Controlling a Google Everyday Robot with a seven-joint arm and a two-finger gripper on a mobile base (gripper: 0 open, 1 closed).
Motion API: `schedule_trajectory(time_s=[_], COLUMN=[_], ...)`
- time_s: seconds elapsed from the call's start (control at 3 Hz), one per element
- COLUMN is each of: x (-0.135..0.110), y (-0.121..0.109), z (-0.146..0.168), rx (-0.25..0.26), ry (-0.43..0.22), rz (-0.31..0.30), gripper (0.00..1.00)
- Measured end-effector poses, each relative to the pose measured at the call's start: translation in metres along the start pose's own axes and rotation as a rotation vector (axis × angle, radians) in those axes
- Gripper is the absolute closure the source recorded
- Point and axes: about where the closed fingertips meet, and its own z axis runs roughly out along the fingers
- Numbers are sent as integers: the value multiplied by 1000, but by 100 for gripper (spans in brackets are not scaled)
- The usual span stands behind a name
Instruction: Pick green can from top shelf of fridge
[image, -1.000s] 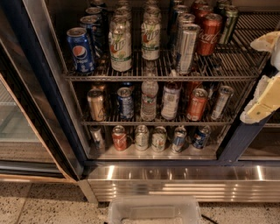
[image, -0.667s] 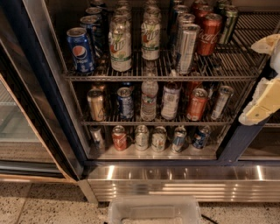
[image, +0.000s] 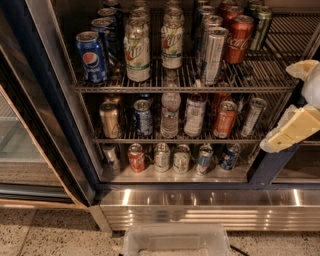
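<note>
Hanging at the right edge of the camera view, the pale cream claw (image: 294, 129) sits in front of the dark blue door post, level with the middle rack and holding nothing. It is fully open.

Up and to its left, well apart from it, the slim dark green can with a silver top (image: 261, 26) stands upright on the silvery wire-rack top shelf (image: 272, 76). It is just beside the red Coca-Cola can (image: 239, 38), at the right end of the row.

The large display fridge with the ribbed steel base panel (image: 200, 212) is open to the claw, so access is done. As I judge it, the reach, the grasp and the lift all remain, and the claw must rise and go inward past the front rail.

Against a second ago, the claw has dropped lower and edged slightly left. The cans and racks sit where they did, the green can untouched.
</note>
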Motion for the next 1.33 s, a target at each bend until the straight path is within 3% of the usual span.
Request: schedule_trajectory(time_s=[0.67, 1.0, 1.33], x=[0, 0, 0], y=[-16, -17, -28], z=[11, 11, 12], rx=[128, 129, 159], ry=[-110, -111, -134], rz=[80, 81, 134], gripper=[0, 0, 0])
